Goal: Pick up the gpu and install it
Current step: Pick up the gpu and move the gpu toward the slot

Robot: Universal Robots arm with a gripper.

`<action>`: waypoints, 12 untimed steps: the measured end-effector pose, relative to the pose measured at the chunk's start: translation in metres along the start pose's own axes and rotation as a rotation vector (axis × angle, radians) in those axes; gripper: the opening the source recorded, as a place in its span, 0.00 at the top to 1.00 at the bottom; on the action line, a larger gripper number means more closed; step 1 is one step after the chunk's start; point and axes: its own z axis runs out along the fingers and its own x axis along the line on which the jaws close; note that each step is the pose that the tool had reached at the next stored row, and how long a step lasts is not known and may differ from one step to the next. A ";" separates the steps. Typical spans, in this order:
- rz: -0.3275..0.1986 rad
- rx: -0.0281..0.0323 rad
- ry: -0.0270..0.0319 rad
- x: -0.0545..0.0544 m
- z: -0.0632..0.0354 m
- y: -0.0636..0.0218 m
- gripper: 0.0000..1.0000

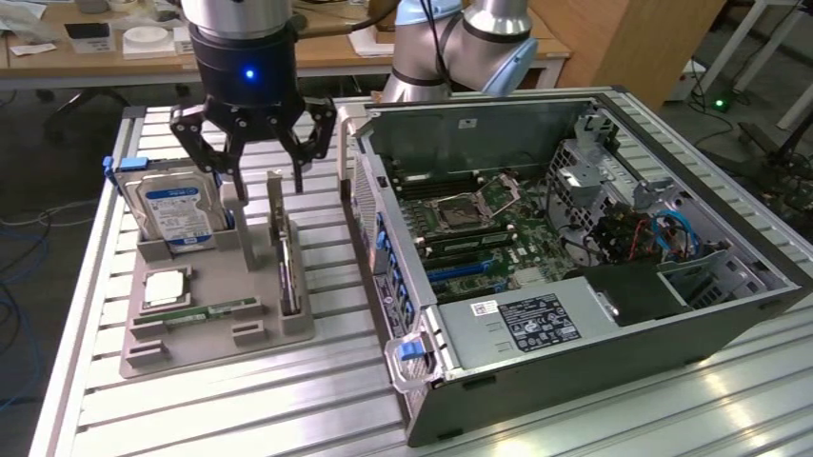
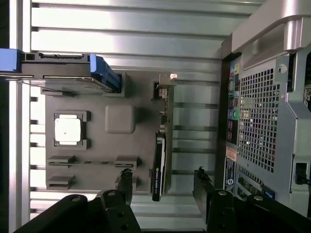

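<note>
- gpu (image 1: 282,249): thin dark card standing on its long edge in a slot of the grey holder tray (image 1: 209,333). It sits below the gripper, in line with the gap between the fingers. In the wrist view, the gpu (image 2: 160,145) has its silver bracket (image 2: 167,80) at the end nearer the hard drive.
- gripper (image 1: 267,173): fingers spread wide and holding nothing. It hangs above the card's top edge, clear of it. In the wrist view, the gripper (image 2: 164,177) has one finger off each face of the card.
- Step in hand, as judged: closing in for the grasp. The card is thin, so the approach should stay centred and let both pads meet the flat faces together. An off-centre squeeze would likely tip the card in its slot.
- Grip point, as judged: the bare upper board edge, away from the bracket.
- hard drive (image 1: 178,214): upright in the tray, just beside one finger. It is likely the nearest thing to foul.
- processor chip (image 1: 166,286) and memory stick (image 1: 209,311): the chip flat and the stick on its long edge in the tray, below the fingers and well apart from them.
- computer case (image 1: 572,238): open, on the side of the gripper away from the drive, with its wall near the other finger.
</note>
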 end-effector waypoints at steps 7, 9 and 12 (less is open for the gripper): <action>0.000 -0.0002 -0.0008 0.000 0.0054 -0.0015 0.38; 0.000 -0.0003 -0.0008 0.000 0.0071 -0.0016 0.38; 0.000 -0.0003 -0.0008 0.000 0.0095 -0.0018 0.38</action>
